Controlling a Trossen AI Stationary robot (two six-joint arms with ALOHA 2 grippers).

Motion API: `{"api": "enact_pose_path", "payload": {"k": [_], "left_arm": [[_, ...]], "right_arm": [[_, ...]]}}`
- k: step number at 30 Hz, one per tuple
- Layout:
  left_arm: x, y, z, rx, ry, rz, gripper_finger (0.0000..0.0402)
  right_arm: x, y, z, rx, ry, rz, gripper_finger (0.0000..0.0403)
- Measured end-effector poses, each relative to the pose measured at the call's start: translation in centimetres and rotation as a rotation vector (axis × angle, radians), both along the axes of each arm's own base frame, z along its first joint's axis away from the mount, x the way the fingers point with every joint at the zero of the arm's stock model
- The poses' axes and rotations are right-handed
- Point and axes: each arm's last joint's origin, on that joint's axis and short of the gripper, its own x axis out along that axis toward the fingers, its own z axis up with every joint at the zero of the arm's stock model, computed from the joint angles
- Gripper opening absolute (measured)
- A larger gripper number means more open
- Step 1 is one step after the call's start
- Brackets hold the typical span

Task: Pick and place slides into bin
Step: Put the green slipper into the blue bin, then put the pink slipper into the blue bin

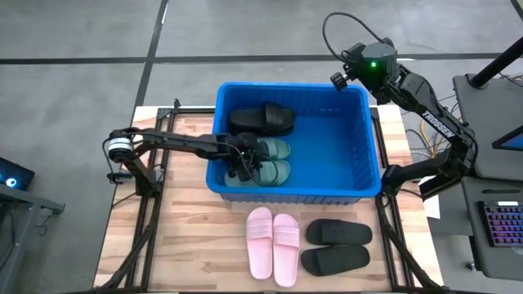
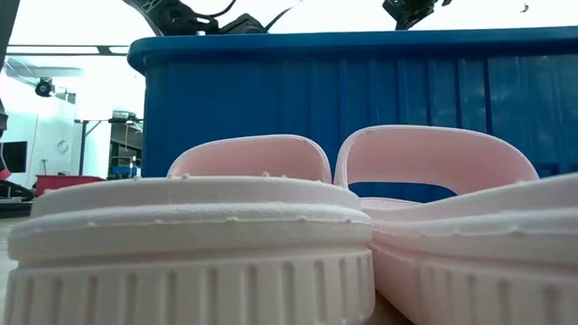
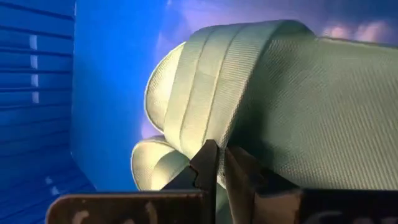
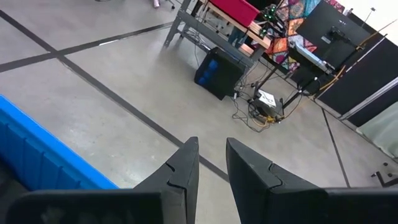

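The blue bin (image 1: 343, 151) stands mid-table. Inside it a black slide (image 1: 263, 119) lies at the far left, and a green pair (image 1: 275, 160) lies side by side on the floor near the left wall. My left gripper (image 1: 243, 163) reaches into the bin from the left, shut, its tips (image 3: 219, 163) right at a green slide's strap (image 3: 249, 81). My right gripper (image 1: 337, 79) hangs high over the bin's far right corner, slightly open and with nothing between its fingers (image 4: 211, 165). A pink pair (image 1: 272, 245) and a black pair (image 1: 337, 245) lie on the table in front of the bin. My left gripper points slantwise down at the green slide from the bin's left side. Whether its shut fingertips (image 3: 210, 155) touch the strap's edge (image 3: 205, 134), I cannot tell.
The bin's right half is bare floor (image 1: 335, 143). The pink pair (image 2: 271, 208) fills the low view, with the bin's near wall (image 2: 361, 99) behind it. Metal frame rails (image 1: 151, 212) run along both table sides. Desks and cables stand on the room floor (image 4: 261, 99) beyond.
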Motion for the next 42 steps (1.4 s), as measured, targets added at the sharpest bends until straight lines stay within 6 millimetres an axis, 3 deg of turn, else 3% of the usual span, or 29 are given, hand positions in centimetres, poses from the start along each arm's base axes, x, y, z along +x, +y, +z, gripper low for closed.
{"api": "enact_pose_path", "payload": {"k": [19,34,42], "left_arm": [[-0.8,-0.1,-0.5,-0.01,0.063,0.047,0.0004],[-1.3,-0.2,0.0,-0.067,0.111,0.117,0.0134],[-2.0,-0.1,2.1,0.01,0.058,0.174,0.0159]], "right_arm": [[0.0,0.0,0.0,0.002,-0.006,-0.002,0.0073],[0.0,0.0,0.0,0.003,-0.006,-0.003,0.0073],[0.0,0.0,0.0,0.003,-0.005,-0.002,0.0073]]}}
